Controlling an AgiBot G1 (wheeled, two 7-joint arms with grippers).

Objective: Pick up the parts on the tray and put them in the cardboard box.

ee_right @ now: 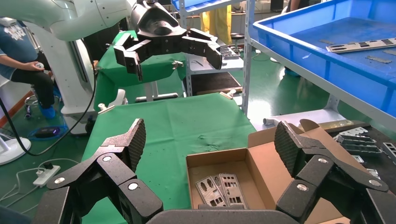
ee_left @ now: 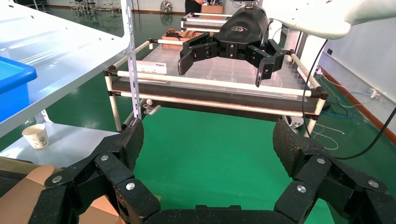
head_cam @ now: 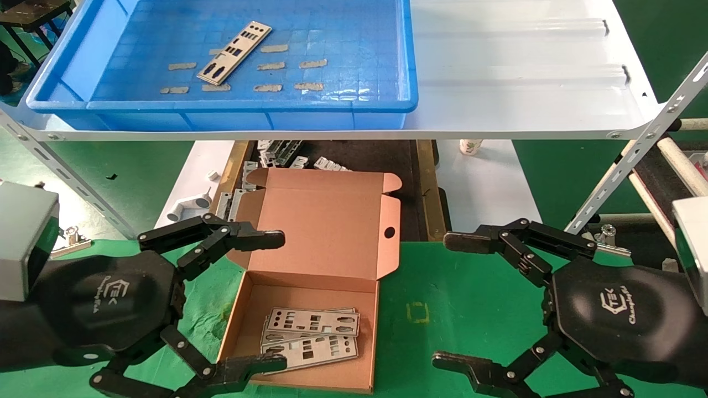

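The left gripper (head_cam: 279, 301) is seen high over the green table (head_cam: 470, 298), with its jaws spread wide and nothing held between them; its fingers stand across the left wall of the cardboard box (head_cam: 310, 309), one at the far end of the box floor and one at the near end. Below this gripper, toward the right, two or three parts (head_cam: 310, 334) are lying flat and overlapped on the floor of the box, whose lid stands open behind them. The right gripper (head_cam: 442, 301) is placed at the same height on the other side of the box, well apart from it; its jaws are also wide open and empty. Far ahead of both grippers, on the white shelf (head_cam: 525, 66), the tray (head_cam: 406, 66) is found, and one more part (head_cam: 235, 52) is resting diagonally on its gridded floor among scraps of tan tape (head_cam: 312, 63). Between the tray and the box, small grey brackets (head_cam: 279, 152) are seen below the shelf.
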